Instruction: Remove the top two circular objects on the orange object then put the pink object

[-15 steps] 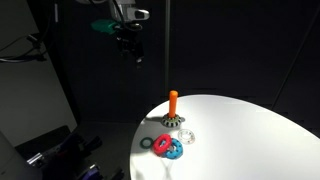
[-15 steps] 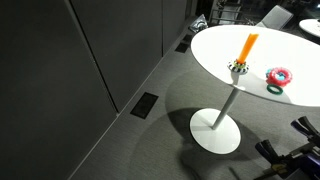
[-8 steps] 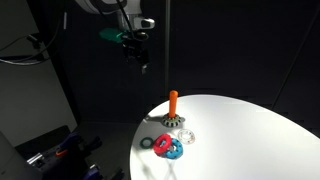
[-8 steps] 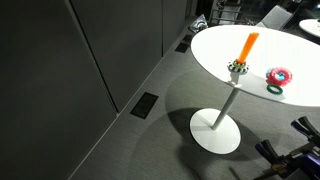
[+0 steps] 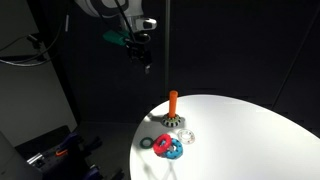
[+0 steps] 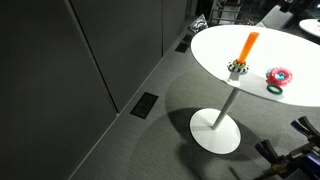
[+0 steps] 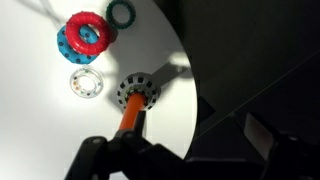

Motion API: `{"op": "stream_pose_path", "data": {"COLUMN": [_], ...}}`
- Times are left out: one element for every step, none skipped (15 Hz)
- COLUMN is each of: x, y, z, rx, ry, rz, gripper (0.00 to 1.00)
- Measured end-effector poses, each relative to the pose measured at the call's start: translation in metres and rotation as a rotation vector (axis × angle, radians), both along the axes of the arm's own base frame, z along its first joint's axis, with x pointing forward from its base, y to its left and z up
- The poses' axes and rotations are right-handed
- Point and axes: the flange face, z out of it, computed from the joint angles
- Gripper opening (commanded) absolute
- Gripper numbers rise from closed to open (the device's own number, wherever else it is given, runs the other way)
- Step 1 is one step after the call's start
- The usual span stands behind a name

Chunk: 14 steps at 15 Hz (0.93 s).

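The orange object [image 5: 173, 101] is a slim peg standing upright near the edge of the round white table [image 5: 250, 130]; it also shows at peg [image 6: 248, 45] and peg [image 7: 130, 118]. A black-and-white toothed gear ring [image 7: 138, 93] sits around its foot; any other ring under it cannot be made out. The pink object [image 7: 88, 31] lies on a blue ring [image 7: 68, 45], also seen as pink ring [image 5: 167, 145] and pink ring [image 6: 278, 75]. My gripper [image 5: 145, 64] hangs open, high above and to the side of the peg, holding nothing. In the wrist view the gripper [image 7: 185, 160] has its jaws wide apart.
A clear ring [image 7: 86, 84] lies flat on the table beside the peg. A dark green ring [image 7: 122, 13] lies past the pink and blue pair. The table stands on a single pedestal [image 6: 222, 118] with dark floor around it and a dark backdrop behind.
My gripper has moved sideways towards the peg and a little lower. The rings and the peg have not moved.
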Motion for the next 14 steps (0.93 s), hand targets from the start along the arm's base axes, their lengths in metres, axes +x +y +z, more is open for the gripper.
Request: {"op": "stream_pose_path", "data": {"x": [0.005, 0.01, 0.014, 0.019, 0.024, 0.028, 0.031, 0.034, 0.036, 0.038, 0.041, 0.043, 0.045, 0.047], "y": [-0.001, -0.003, -0.005, -0.007, -0.009, -0.012, -0.015, -0.018, -0.022, -0.025, -0.029, -0.032, -0.035, -0.037], "z": [-0.003, -0.008, -0.014, -0.02, -0.027, -0.035, -0.044, -0.053, -0.062, -0.071, -0.08, -0.089, -0.098, -0.107], "rx": [-0.001, -0.001, -0.001, -0.002, -0.002, -0.003, -0.003, -0.007, -0.011, -0.016, -0.019, -0.021, -0.023, -0.024], "ry": [-0.021, -0.04, -0.057, -0.075, -0.091, -0.102, -0.111, -0.121, -0.129, -0.136, -0.143, -0.151, -0.159, -0.164], "rz": [-0.015, -0.029, -0.047, -0.065, -0.081, -0.098, -0.114, -0.127, -0.144, -0.159, -0.173, -0.187, -0.199, -0.211], "gripper": [1.0, 1.0, 1.0, 1.0, 1.0, 1.0, 1.0, 1.0, 1.0, 1.0, 1.0, 1.0, 1.0, 1.0]}}
